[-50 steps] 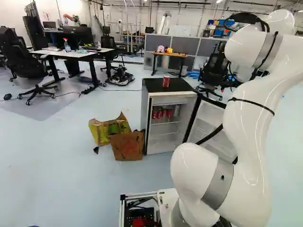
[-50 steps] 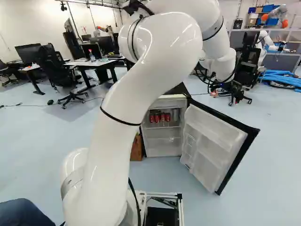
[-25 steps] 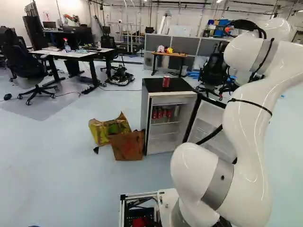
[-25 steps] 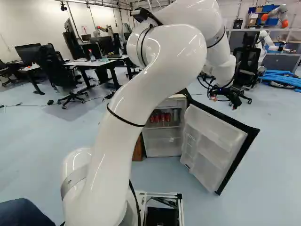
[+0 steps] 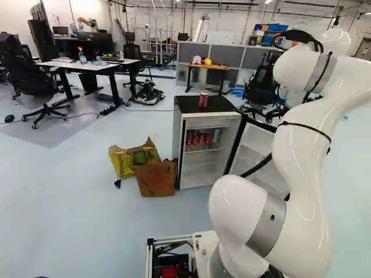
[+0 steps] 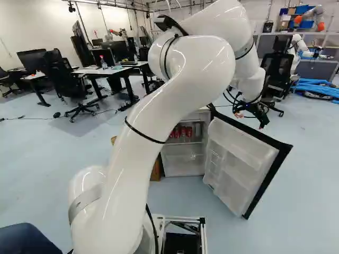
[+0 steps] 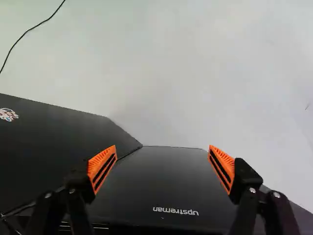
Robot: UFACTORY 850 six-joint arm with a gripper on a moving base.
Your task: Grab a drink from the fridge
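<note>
Claw (image 6: 261, 123) released, pads (image 7: 103, 169) wide apart, at the door's (image 6: 241, 161) top edge in the right base view. There, the door stands open toward four o'clock from the fridge (image 5: 177, 145); red cans (image 6: 189, 132) stand on its top shelf, nine o'clock from the claw. Floor (image 7: 195, 73) spreads twelve o'clock from the pads, beyond black edges.

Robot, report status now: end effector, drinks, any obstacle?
End effector open, empty. Red cans on upper shelf inside fridge. Door open; nothing seen blocking cans.
</note>
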